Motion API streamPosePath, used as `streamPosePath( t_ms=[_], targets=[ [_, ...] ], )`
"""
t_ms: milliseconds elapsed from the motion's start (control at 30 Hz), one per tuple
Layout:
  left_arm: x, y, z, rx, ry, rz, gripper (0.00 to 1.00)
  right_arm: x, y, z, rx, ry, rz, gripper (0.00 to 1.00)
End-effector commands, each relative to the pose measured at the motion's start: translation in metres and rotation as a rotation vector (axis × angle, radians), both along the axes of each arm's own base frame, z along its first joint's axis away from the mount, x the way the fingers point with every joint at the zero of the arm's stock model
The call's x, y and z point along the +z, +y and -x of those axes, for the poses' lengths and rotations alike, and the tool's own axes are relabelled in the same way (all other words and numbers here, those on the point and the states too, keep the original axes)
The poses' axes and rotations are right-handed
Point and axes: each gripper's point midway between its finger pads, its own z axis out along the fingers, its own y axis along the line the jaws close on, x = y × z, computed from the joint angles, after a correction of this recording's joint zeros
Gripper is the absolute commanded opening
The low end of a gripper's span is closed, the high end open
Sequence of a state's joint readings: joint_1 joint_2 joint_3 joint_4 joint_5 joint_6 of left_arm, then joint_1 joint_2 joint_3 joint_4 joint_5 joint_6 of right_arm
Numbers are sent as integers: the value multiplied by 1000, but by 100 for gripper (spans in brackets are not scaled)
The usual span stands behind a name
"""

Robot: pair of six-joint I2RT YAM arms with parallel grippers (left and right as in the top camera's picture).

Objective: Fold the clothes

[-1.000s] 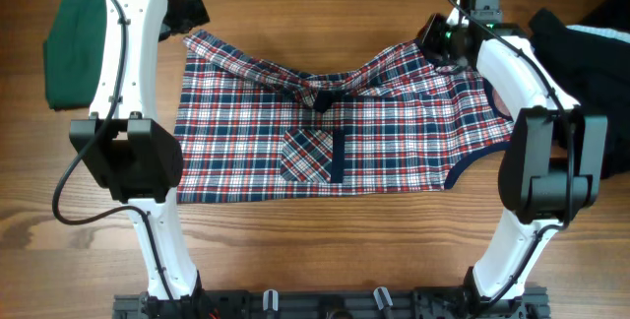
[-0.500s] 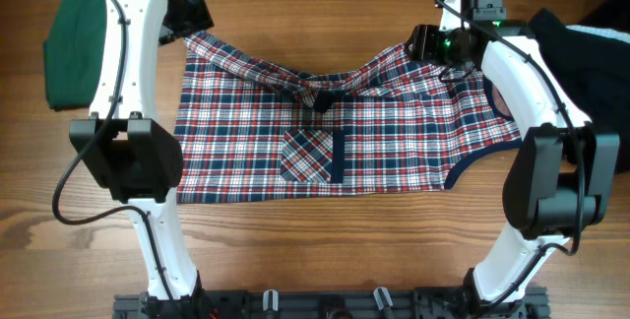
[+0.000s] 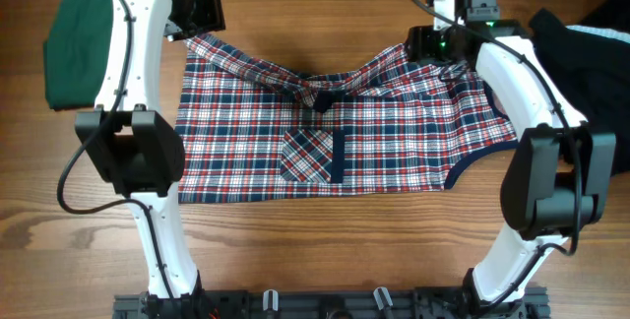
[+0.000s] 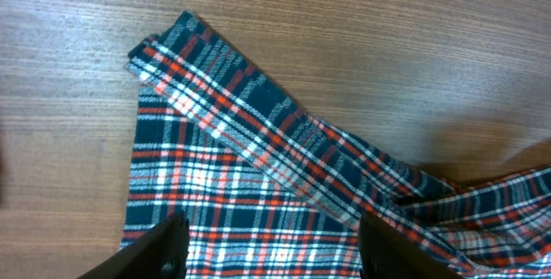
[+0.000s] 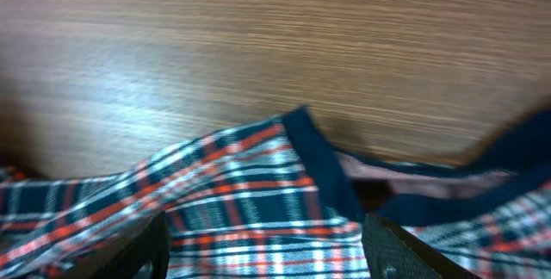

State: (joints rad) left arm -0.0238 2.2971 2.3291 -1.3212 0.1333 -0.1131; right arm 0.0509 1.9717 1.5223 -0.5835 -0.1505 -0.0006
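The red-white-navy plaid dress (image 3: 325, 132) lies spread across the middle of the wooden table, its far edge folded over and bunched near the centre, one navy-trimmed pocket (image 3: 315, 155) facing up. My left gripper (image 3: 202, 16) is open above the dress's far left corner (image 4: 159, 51); in the left wrist view its fingers (image 4: 271, 249) straddle plaid cloth. My right gripper (image 3: 425, 43) is open above the far right shoulder with navy trim (image 5: 314, 154); its fingers (image 5: 263, 249) straddle the cloth. A folded dark-green garment (image 3: 71, 48) lies far left. Black clothes (image 3: 591, 58) lie far right.
Bare wooden table (image 3: 315, 4) runs beyond the dress's far edge and in front of it (image 3: 325, 240). The arm bases stand at the near edge (image 3: 335, 304).
The right gripper has risen slightly and turned above the dress's far edge. The left gripper has shifted slightly right over the far left corner. The dress has not moved.
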Motion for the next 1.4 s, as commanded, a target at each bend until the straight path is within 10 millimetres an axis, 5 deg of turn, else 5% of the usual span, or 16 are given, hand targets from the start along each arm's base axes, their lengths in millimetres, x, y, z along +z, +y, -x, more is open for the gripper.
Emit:
streamPosePath(
  t_ms=[0, 233, 367, 667, 767, 867, 1167, 1367],
  targets=[
    [-8, 1, -4, -26, 1, 13, 62, 14, -20, -6, -66, -28, 26, 72],
    [-7, 13, -10, 94, -9, -1, 60, 14, -25, -10, 11, -59, 106, 74],
    [-2, 17, -12, 190, -16, 46, 61, 21, -8, -2, -10, -5, 32, 75],
    [43, -4, 14, 87, -45, 39, 69, 120, 39, 14, 21, 19, -8, 79],
    [48, -9, 37, 81, 19, 33, 72, 133, 52, 26, -19, 56, -48, 79],
    [48, -4, 44, 158, 54, 30, 73, 129, 62, 28, -160, 89, -99, 78],
    [82, 26, 13, 372, -144, 6, 81, 122, 99, 10, -424, -12, -86, 86],
    [80, 40, 16, 468, -146, -74, 83, 50, 128, 12, -432, 173, -113, 96]
  ],
)
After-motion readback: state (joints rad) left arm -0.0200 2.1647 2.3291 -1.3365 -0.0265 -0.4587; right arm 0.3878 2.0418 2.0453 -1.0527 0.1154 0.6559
